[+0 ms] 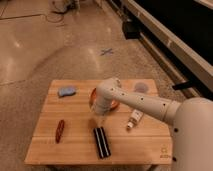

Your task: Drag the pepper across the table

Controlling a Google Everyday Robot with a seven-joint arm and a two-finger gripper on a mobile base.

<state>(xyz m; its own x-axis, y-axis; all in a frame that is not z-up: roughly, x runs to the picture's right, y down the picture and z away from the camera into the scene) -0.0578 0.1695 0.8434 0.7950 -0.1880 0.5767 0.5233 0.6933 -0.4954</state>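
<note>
Started at the left edge of the table (42, 145), well left of the black block (101, 142). Found the pepper (60, 130) there, left of the block and a little farther back, lying flat across the planks with bare wood on every side. Judged that lie handy for a drag, needing only a press from above and a slide. Noted a blue pad (67, 91) far behind the block and to its left, seemingly parked out of any likely path.

Came next to the gripper (98, 119), hanging just behind the block's far end, pointed straight down from a white wrist and well apart from the pepper. Could not tell whether the fingers were apart or together. Read the downward pose as readiness to press onto something low. Judged the task not yet begun, with a reach leftward of the block wanted first.

Saw an orange-red bowl (115, 106) behind the block, half hidden by the wrist. Found a small white bottle (134, 119) right of the block and slightly behind, lying on its side, and a grey disc (141, 86) farther back on the same side. Ended at the dark logo (164, 151), right of the block by the near corner.
</note>
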